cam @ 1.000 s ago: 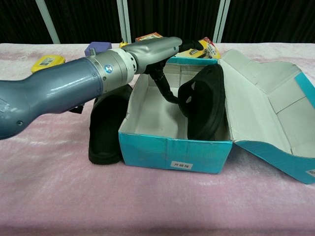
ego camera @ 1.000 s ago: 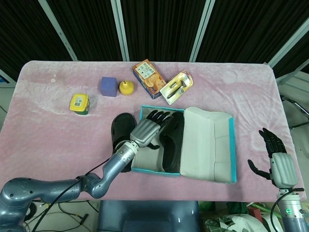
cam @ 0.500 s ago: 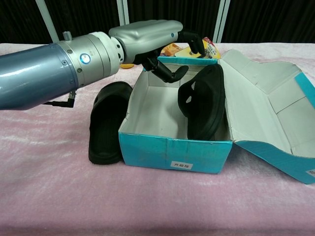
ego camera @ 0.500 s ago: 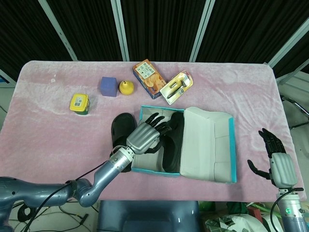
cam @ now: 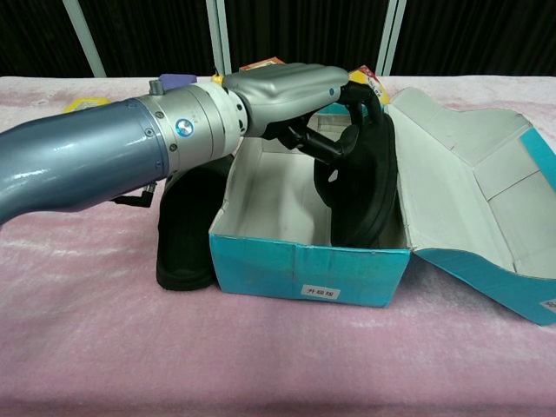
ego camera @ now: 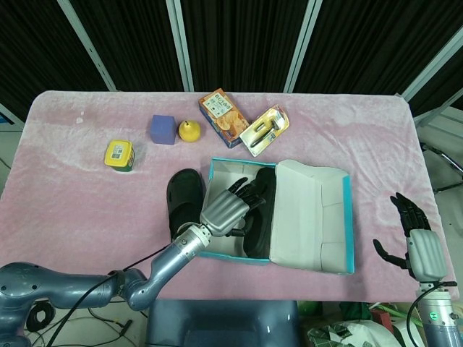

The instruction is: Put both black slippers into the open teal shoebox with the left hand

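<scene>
Teal shoebox (ego camera: 347,217) is holding one black slipper (cam: 369,187) on edge against its right wall. Left hand (ego camera: 226,208) is curling fingers onto it; firm grip unclear. Second slipper (ego camera: 182,195) is lying outside, left. Right hand (ego camera: 416,242) is hanging open, holding nothing.

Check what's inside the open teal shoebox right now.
Open teal shoebox holds one black slipper on edge against its right wall. Left hand reaches in, hiding the back corner. Second black slipper lies outside.

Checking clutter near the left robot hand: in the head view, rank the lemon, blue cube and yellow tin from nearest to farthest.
From the left robot hand:
1. Lemon, behind it, slightly left.
2. Blue cube, just left of the lemon.
3. Yellow tin, far left.
</scene>
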`<state>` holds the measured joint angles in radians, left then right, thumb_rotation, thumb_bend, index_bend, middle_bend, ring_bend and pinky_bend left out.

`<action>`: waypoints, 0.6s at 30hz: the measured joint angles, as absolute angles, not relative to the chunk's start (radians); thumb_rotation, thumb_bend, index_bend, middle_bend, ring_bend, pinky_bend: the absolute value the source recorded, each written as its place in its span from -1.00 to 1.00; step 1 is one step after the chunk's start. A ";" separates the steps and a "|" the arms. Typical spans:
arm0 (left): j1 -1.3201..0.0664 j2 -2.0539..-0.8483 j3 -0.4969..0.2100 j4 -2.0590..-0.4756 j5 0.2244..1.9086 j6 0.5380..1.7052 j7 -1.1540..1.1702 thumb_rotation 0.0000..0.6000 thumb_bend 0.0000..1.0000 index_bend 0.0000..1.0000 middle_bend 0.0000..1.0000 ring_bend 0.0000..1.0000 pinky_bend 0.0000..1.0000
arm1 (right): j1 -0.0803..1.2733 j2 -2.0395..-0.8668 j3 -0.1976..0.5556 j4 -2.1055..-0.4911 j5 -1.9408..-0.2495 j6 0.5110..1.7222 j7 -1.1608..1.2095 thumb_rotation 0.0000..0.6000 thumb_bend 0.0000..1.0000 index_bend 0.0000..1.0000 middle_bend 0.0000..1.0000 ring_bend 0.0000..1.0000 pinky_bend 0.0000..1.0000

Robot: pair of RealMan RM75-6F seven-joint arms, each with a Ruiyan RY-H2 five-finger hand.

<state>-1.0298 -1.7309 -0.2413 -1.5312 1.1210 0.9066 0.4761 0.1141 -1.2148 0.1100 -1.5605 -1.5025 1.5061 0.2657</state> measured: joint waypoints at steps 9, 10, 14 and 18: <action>-1.044 -1.752 -0.237 -1.513 1.130 0.902 0.470 0.05 0.34 -0.58 -0.49 -0.84 -0.90 | 0.116 -1.217 0.111 -1.556 -1.498 1.499 0.270 1.00 -0.55 -1.00 -0.95 -1.00 -0.82; -1.045 -1.753 -0.237 -1.510 1.129 0.901 0.470 0.05 0.33 -0.59 -0.48 -0.84 -0.90 | 0.116 -1.217 0.111 -1.555 -1.497 1.498 0.270 1.00 -0.55 -1.00 -0.95 -1.00 -0.82; -1.055 -1.759 -0.232 -1.496 1.113 0.883 0.484 0.05 0.31 -0.61 -0.48 -0.84 -0.90 | 0.116 -1.217 0.112 -1.554 -1.494 1.497 0.273 1.00 -0.55 -1.00 -0.95 -1.00 -0.82; -1.059 -1.764 -0.222 -1.485 1.085 0.871 0.504 0.05 0.31 -0.61 -0.49 -0.84 -0.90 | 0.116 -1.217 0.112 -1.551 -1.492 1.495 0.275 1.00 -0.55 -1.00 -0.95 -1.00 -0.82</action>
<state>-1.0595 -1.7643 -0.2217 -1.4853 1.0854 0.8707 0.5038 0.1156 -1.2174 0.1118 -1.5510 -1.4924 1.4947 0.2748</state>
